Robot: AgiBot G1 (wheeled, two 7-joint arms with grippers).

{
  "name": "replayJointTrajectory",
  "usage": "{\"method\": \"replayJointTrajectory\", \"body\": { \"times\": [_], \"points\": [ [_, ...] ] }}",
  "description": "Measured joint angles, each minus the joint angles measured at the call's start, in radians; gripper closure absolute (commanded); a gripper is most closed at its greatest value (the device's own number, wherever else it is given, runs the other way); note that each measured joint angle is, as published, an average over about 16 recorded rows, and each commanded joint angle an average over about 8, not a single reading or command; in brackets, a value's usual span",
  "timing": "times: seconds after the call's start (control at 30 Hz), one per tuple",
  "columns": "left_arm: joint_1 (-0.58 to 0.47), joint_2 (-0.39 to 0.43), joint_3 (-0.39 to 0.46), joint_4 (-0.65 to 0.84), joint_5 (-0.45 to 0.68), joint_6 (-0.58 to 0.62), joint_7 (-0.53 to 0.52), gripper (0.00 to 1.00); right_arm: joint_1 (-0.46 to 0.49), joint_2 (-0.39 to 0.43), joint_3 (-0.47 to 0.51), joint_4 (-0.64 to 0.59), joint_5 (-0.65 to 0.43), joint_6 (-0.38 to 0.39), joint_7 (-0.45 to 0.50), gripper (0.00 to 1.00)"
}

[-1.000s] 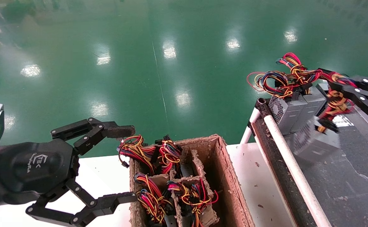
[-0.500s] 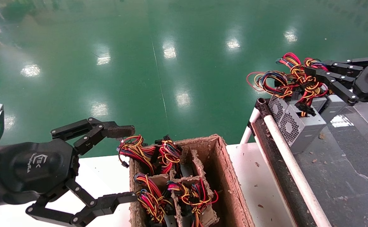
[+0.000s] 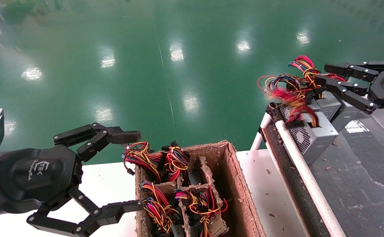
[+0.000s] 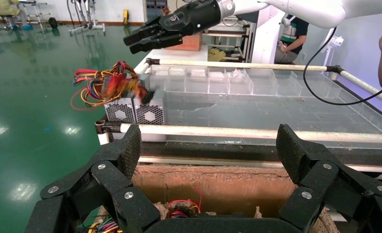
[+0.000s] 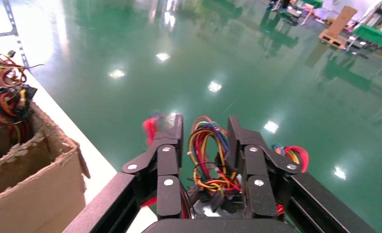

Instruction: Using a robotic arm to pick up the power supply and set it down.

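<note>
The left black linkage-fingered claw hangs spread wide and empty, its fingertips just short of the torn brown cardboard box of wire bundles. Off to the right, the right black claw hovers narrowly parted with nothing between its fingers, just above and behind the small grey metal power supply with red wire bundle. That supply rests on the dark conveyor counter, touching the white rail; it looks rigid and weighty, but I'd grip the floppy wires, not the casing, with open counter nearer me.
</note>
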Motion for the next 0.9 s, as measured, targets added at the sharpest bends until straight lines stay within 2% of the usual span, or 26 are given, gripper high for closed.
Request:
{"method": "replayJointTrajectory", "body": {
  "times": [0.37,0.9],
  "points": [
    [0.000,0.000,0.000,0.000,0.000,0.000,0.000,0.00,-0.014,-0.003,0.004,0.017,0.029,-0.020,-0.006,0.00],
    [0.000,0.000,0.000,0.000,0.000,0.000,0.000,0.00,-0.111,-0.002,0.004,0.173,0.121,-0.055,0.073,0.00]
  ]
}}
